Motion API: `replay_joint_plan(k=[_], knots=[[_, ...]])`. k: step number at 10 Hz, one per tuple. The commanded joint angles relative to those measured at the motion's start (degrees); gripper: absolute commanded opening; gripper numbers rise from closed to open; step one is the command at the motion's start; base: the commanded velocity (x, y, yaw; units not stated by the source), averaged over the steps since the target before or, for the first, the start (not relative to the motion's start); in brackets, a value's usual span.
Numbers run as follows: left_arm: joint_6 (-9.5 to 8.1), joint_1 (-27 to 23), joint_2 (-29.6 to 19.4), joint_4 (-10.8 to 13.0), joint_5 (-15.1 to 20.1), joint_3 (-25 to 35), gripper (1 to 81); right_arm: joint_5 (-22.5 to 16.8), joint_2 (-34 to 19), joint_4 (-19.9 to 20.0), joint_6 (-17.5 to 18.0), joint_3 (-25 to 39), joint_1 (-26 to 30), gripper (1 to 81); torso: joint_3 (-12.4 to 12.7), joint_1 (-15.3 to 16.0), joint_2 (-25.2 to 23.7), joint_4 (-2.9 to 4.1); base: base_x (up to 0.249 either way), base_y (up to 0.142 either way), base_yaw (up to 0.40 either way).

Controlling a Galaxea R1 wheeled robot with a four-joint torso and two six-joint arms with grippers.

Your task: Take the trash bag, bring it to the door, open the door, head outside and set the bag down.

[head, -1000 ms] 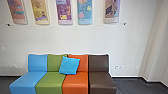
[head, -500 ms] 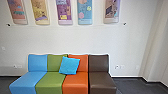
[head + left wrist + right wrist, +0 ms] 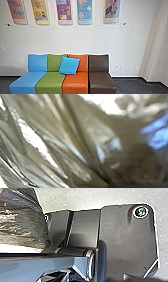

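Pale wall (image 3: 75,40), colourful seats (image 3: 75,81), probably the trash bag (image 3: 20,219), grippers' state I can't tell

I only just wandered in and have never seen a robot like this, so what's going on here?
The robot is indoors with a shiny, crumpled trash bag. The bag is very close to its left wrist camera, so the left arm is probably carrying it, though the grip itself can't be made out. Ahead is a row of seats in blue, green, orange and brown, with a bright blue cushion on it. The bag has yet to be put down outside.
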Motion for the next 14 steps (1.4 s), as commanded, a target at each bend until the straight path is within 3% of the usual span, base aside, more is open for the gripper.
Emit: replay_joint_plan(k=[1,14], knots=[[-0.16,-4.2,-0.3,0.3,3.3,-0.1,1.0,-3.7,-0.1,-0.5,-0.2,0.0,3.1,81.1,0.0,0.0,0.0,0.0,0.0,0.0,-0.158],[-0.16,-4.3,-0.3,0.2,3.4,-0.1,1.0,-3.7,0.2,-0.5,-0.2,-0.5,3.1,81.1,0.0,0.0,0.0,0.0,0.0,0.0,-0.198]])
